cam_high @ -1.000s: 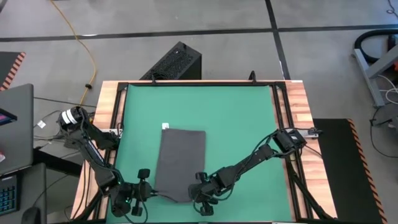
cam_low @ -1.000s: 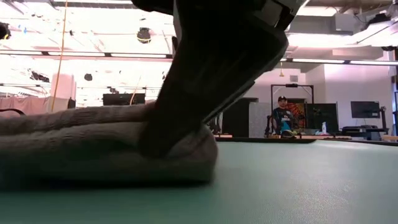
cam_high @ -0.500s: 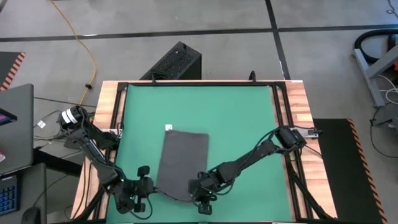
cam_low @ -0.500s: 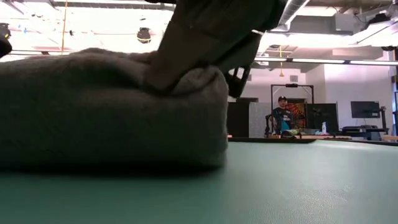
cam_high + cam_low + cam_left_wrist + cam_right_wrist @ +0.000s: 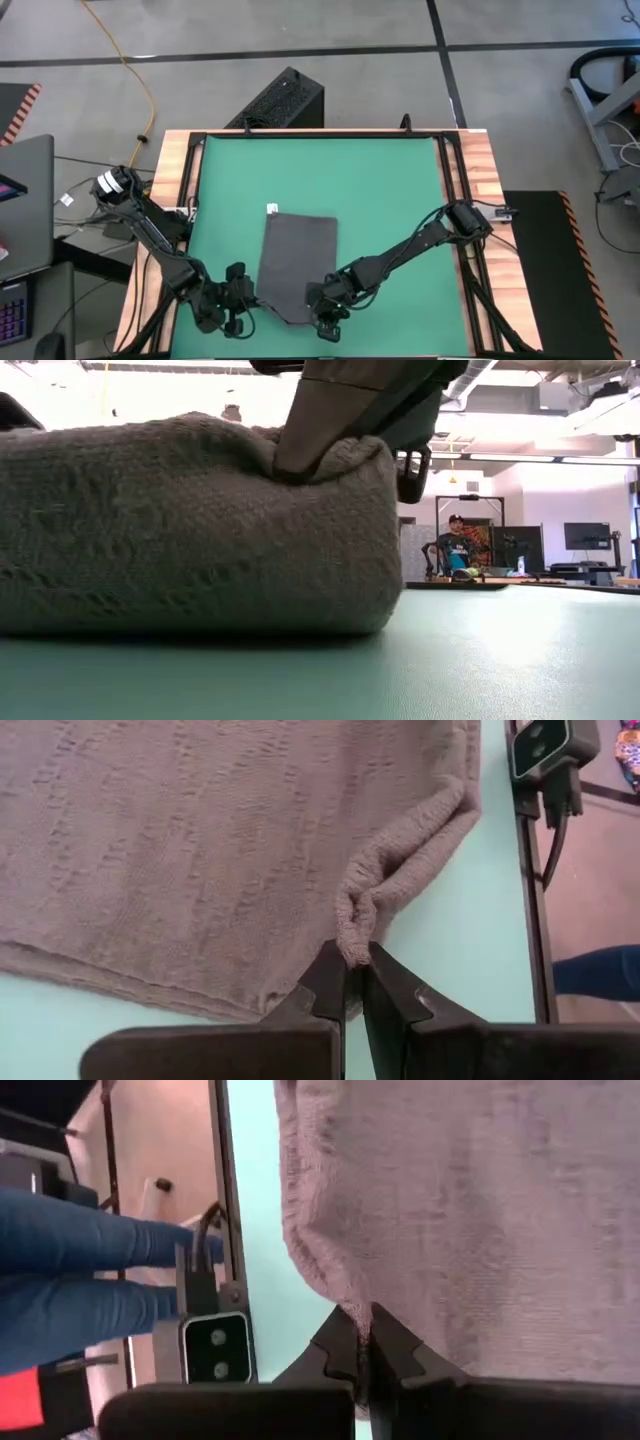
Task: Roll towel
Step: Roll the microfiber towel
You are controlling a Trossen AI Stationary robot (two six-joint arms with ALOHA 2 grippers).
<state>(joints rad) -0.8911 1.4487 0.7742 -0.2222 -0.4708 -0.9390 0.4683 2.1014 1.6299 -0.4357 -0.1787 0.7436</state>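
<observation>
High view: towel point(image 5: 297, 262) near corners pinched by left pincer point(image 5: 247, 297); right pincer point(image 5: 318, 300).

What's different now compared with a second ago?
Both grippers, left and right, moved up a little, lifting the towel's near end. Both stay pinched on its corners; the tagged far edge barely moved.

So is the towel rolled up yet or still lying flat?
Mostly flat. The towel lies spread on the green mat; only its near edge is pinched and lifted by the left gripper and right gripper.
</observation>
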